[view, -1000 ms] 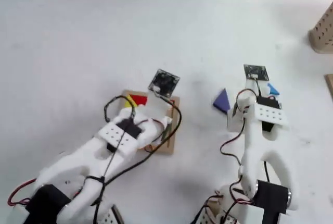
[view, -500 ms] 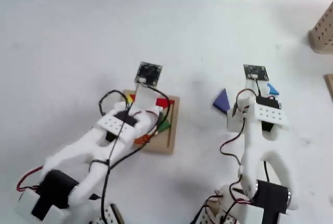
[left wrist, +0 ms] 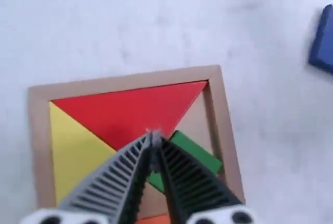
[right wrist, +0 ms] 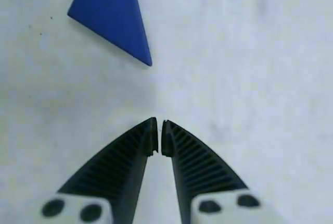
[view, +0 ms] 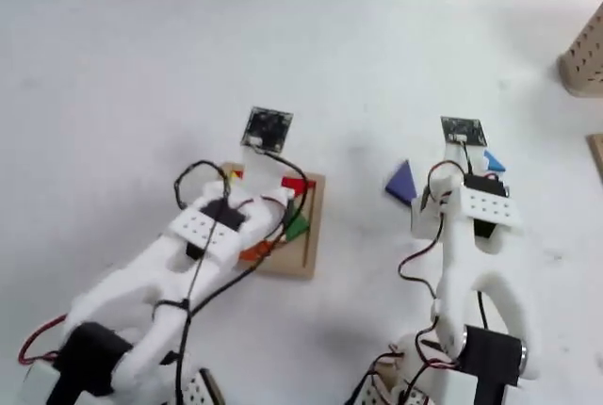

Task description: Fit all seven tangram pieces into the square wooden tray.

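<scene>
Left arm (view: 160, 273) has drawn back over the tray (left wrist: 125, 81), left gripper (left wrist: 154, 139) and right gripper (right wrist: 158, 136) clenched empty; nudge the green piece (left wrist: 190, 151) flush slowly

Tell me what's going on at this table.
Two robot arms are working on a tangram puzzle. The left tool, shut with nothing in it, hovers over the wooden tray, which holds a red triangle, a yellow triangle, a green piece and an orange piece. The right tool, also shut, hangs above the table near a blue triangle. A dark blue triangle lies loose between the tray and the right arm.
</scene>
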`<state>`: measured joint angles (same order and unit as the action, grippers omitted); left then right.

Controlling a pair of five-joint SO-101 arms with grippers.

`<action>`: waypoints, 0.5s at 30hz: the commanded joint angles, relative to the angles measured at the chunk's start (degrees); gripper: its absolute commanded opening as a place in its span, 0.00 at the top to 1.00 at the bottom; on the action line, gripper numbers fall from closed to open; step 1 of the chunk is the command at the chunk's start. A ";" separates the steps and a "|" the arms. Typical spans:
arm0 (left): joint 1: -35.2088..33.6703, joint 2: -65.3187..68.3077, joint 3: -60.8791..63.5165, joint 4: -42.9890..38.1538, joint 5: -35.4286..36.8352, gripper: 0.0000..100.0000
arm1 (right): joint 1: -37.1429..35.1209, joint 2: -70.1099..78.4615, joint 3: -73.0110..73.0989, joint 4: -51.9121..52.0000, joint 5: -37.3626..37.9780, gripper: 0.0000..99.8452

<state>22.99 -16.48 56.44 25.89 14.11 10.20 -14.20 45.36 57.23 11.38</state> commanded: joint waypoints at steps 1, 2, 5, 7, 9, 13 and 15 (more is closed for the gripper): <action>6.37 -6.99 2.02 -0.09 -0.09 0.98 | 2.42 -1.71 -1.49 -0.66 0.00 0.98; 7.16 -8.40 2.55 -0.09 -0.09 0.98 | 3.30 -1.45 -1.67 -0.66 -0.09 0.98; 7.52 -13.05 4.04 -0.09 -1.23 0.98 | 6.11 -1.54 -2.02 -0.75 -0.18 0.98; 7.52 -15.16 5.27 -0.09 -5.36 0.98 | 8.22 -1.45 -3.16 -0.75 -1.58 0.98; 7.43 -16.04 5.80 -0.09 -9.23 0.98 | 10.24 -1.45 -3.96 -0.75 -4.04 0.98; 2.07 -16.57 5.63 -0.09 -14.07 0.98 | 10.33 -1.45 -4.22 -0.66 -5.63 0.91; -3.47 -16.48 4.48 0.00 -14.59 0.98 | 9.71 -1.54 -5.01 -0.57 -7.56 0.86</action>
<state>27.65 -30.99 62.68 25.89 1.80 20.13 -14.20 43.43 57.23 5.93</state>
